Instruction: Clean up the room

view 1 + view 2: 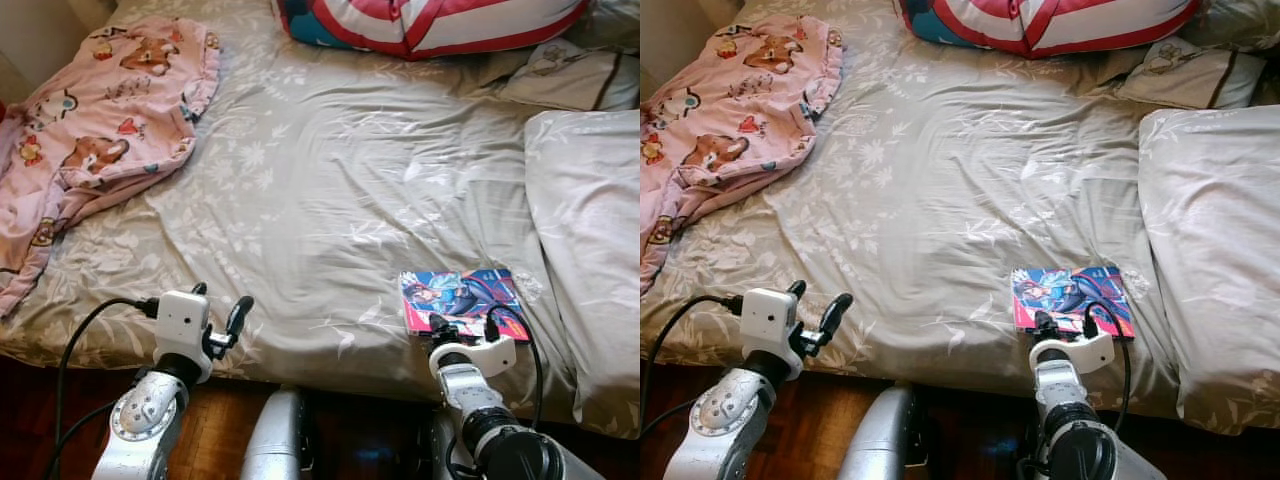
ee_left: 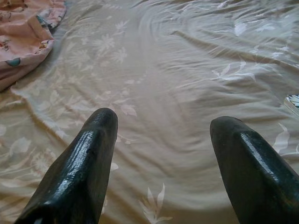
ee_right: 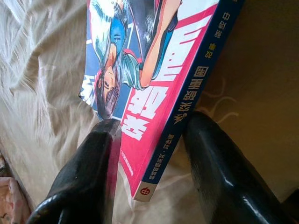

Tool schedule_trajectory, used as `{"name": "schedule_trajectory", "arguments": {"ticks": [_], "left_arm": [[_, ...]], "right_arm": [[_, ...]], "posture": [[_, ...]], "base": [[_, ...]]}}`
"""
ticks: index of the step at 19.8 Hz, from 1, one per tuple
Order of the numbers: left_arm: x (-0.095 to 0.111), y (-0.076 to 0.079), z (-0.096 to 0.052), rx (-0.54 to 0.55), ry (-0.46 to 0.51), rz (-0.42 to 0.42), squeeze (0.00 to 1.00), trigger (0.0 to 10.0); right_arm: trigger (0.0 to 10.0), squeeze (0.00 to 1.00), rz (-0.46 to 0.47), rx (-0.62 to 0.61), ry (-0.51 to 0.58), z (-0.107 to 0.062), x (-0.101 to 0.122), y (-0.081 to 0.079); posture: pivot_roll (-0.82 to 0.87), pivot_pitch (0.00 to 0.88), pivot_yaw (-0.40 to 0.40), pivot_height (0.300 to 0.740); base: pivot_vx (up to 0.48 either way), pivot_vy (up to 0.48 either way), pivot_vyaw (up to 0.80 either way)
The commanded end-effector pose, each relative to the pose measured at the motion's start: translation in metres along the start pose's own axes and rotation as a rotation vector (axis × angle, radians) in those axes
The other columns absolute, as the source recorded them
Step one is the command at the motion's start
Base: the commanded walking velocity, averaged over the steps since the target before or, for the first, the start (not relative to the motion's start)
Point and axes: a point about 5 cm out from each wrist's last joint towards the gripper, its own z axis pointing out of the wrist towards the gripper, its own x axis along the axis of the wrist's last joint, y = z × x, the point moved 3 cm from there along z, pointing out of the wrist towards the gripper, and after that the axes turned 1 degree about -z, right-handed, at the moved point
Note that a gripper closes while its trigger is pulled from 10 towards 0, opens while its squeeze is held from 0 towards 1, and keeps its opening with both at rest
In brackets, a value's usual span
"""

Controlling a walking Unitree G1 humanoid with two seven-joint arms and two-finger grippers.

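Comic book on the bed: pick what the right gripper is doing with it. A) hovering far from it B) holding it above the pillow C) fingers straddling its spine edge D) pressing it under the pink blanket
C: the right gripper has one finger on each side of the comic book at its spine edge.

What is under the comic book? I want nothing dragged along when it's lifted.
The comic book lies flat on the grey floral bedsheet, near the bed's front edge. The right gripper straddles its near corner. Whatever might sit beneath its cover is hidden.
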Motion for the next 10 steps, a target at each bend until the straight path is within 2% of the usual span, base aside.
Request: {"name": "schedule_trajectory", "arguments": {"ticks": [1, 7, 10], "left_arm": [[-0.005, -0.004, -0.005, 0.013, -0.019, 0.015, 0.0, 10.0], [-0.006, -0.005, -0.006, 0.014, -0.024, 0.018, 0.0, 10.0], [-0.007, -0.004, -0.007, 0.011, -0.03, 0.017, 0.0, 10.0]], "right_arm": [[10.0, 0.0, -0.004, -0.029, -0.018, -0.002, -0.007, 0.006], [10.0, 0.0, -0.036, -0.034, -0.071, -0.003, -0.022, 0.005], [10.0, 0.0, -0.047, -0.119, -0.032, -0.005, -0.015, 0.019]], "posture": [[0.24, 0.221, 0.107, 0.642], [0.24, 0.227, 0.107, 0.642], [0.23, 0.235, 0.105, 0.642]], "base": [[0.0, 0.0, 0.0], [0.0, 0.0, 0.0], [0.0, 0.0, 0.0]]}}
